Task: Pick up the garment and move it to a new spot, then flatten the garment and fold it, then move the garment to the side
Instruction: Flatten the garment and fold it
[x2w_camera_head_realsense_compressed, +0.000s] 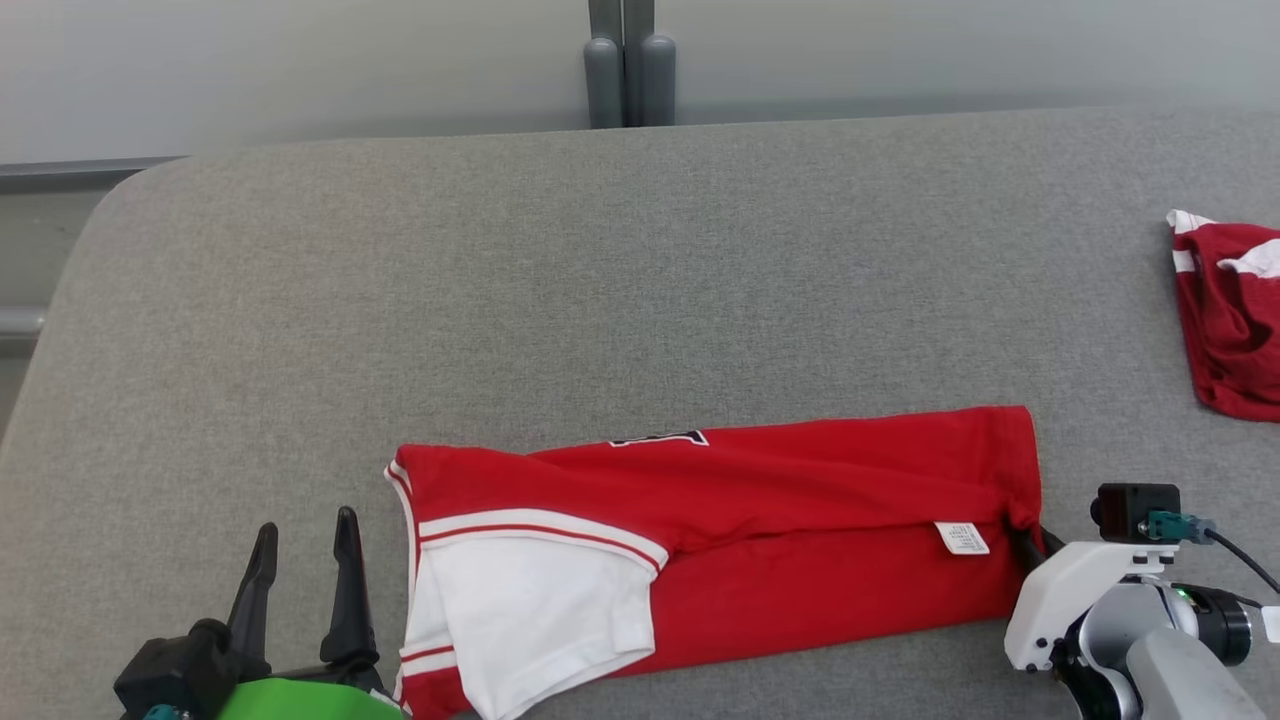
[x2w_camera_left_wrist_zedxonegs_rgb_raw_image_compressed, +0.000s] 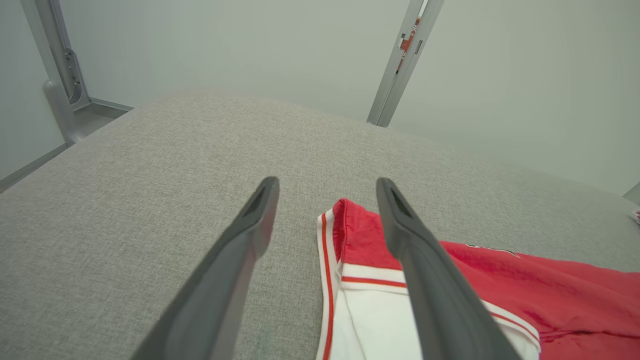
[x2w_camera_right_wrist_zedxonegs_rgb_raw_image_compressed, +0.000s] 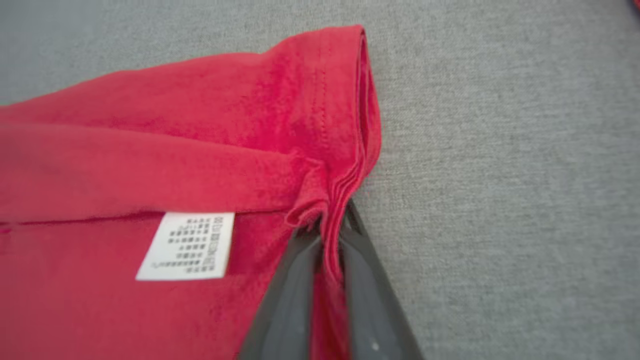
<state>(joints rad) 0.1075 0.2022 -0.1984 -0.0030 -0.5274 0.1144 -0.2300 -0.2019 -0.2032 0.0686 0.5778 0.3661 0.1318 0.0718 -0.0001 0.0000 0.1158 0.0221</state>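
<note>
Now my right gripper (x2w_camera_right_wrist_zedxonegs_rgb_raw_image_compressed: 331, 227) pinches the hem (x2w_camera_right_wrist_zedxonegs_rgb_raw_image_compressed: 367, 125) of the red shirt (x2w_camera_head_realsense_compressed: 800, 500), a long folded band lying left-right on the coarse grey tabletop (x2w_camera_head_realsense_compressed: 500, 280); my left gripper (x2w_camera_head_realsense_compressed: 306, 522) gapes empty beside it.

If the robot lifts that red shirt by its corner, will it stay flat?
Probably not. The red shirt bunches where the right pincer pinches its hem, so it is likely floppy and would droop. Its folded layers and white sleeve lie loose, so they may fall open. It looks thin, probably light.
</note>
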